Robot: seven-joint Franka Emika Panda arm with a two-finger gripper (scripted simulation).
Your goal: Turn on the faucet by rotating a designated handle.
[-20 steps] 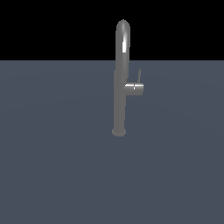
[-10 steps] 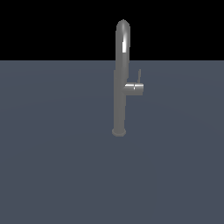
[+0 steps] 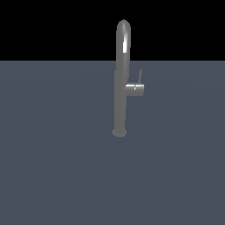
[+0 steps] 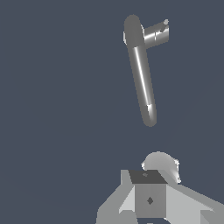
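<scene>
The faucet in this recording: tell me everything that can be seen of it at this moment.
The faucet is a tall, slim grey tube that looks like polished metal, with a rounded arched top and a small flared base. It stands upright on the flat dark grey surface. A short stub sticks out towards the exterior view's right, and a thin handle rises from its end. Nothing touches it; no gripper appears in the exterior view.

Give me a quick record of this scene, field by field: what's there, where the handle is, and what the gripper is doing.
faucet: tall grey tube, upright on a flat grey surface
stub: short cylinder, juts toward the exterior view's right
handle: thin rod, points up from the stub's end
gripper: absent from the exterior view; the wrist view shows only part of the arm, fingers unclear
contact: none seen with faucet or handle
</scene>
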